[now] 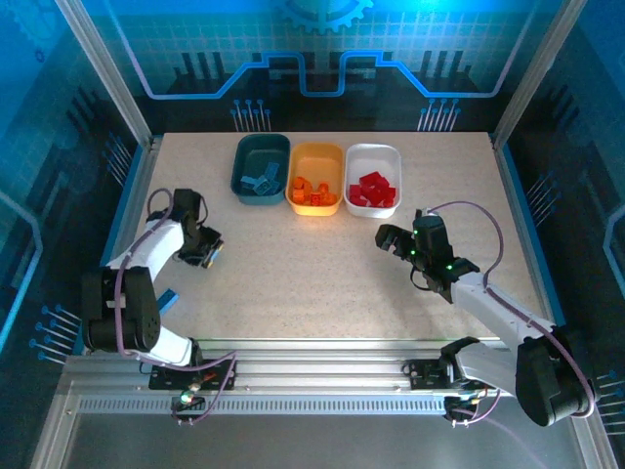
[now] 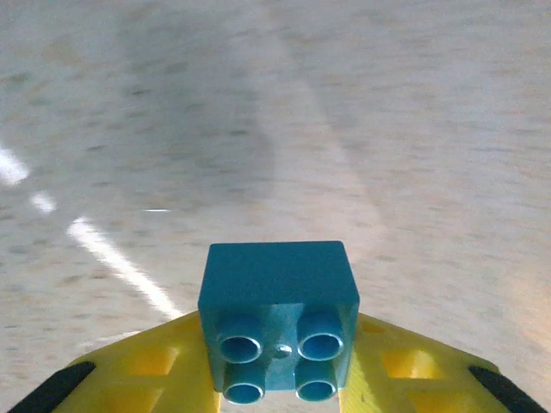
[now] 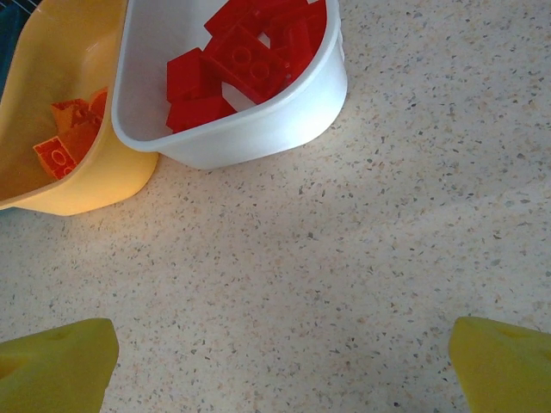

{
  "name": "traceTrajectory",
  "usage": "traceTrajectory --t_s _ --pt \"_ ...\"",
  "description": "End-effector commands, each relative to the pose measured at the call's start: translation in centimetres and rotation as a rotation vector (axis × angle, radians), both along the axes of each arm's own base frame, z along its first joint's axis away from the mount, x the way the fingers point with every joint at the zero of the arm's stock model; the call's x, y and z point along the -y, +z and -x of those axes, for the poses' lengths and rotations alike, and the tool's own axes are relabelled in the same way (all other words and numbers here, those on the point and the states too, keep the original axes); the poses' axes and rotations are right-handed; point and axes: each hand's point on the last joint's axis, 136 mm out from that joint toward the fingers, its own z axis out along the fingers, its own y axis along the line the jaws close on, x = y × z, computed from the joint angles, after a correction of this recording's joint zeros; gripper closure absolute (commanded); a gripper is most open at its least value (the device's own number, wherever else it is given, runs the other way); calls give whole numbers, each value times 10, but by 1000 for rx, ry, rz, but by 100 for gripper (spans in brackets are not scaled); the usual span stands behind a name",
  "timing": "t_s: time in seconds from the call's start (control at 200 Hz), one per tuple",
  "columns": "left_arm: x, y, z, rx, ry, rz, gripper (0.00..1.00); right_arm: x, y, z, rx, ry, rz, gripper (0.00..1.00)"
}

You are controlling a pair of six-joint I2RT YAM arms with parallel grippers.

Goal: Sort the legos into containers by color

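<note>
My left gripper [image 2: 280,372] clamps a small blue plastic brick [image 2: 277,274]; right gripper [image 3: 282,366] wide open, empty. Next: carry it into the far dark-teal plastic tray [image 1: 238,162].

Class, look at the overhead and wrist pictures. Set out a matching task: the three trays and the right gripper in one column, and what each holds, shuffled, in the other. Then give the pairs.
Column 1
1. dark teal tray
2. yellow-orange tray
3. white tray
4. right gripper

Column 2
A. nothing, fingers wide apart
B. red bricks
C. blue bricks
D. orange bricks

Pairs: 1-C, 2-D, 3-B, 4-A
</note>
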Motion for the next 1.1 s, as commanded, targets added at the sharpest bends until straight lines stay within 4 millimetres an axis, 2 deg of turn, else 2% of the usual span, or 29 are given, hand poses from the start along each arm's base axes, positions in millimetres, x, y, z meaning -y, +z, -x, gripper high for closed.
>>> traceTrajectory --t_s 0.0,0.09,0.275,0.37,0.475,0.59,0.61,0.65,0.685,0.785,0.87,0.905,0.975,1.091 --pt "12 40 -41 137 -74 -25 65 -7 11 -5 26 17 -11 0" --pt "32 56 -81 218 -131 18 65 -8 12 -5 30 19 -9 0" --pt "72 66 -161 416 -236 94 67 -4 6 -6 18 5 12 0" --pt "84 74 -193 448 -291 66 65 -6 5 -6 16 10 11 0" --pt "85 69 -215 412 -282 54 63 -9 4 -6 14 20 5 0" --pt "82 64 -230 405 -268 34 55 -9 5 -6 25 26 9 0" --pt "81 64 -231 399 -264 30 50 -9 5 -6 26 26 10 0" --pt "81 62 -232 382 -259 31 34 -9 5 -6 28 27 11 0" --pt "83 62 -232 383 -265 36 27 -10 5 -7 29 30 12 0" --pt "81 77 -224 401 -265 11 4 -13 4 -7 29 40 21 0" --pt "67 98 -200 417 -219 -50 1 -14 3 -7 36 45 46 0" --pt "56 101 -181 389 -159 -85 1 -15 2 -7 42 45 59 0" --pt "32 95 -131 301 -1 -141 1 -17 -3 -8 49 44 81 0" --pt "-5 64 -48 177 234 -221 1 -23 -14 -12 6 63 100 0"
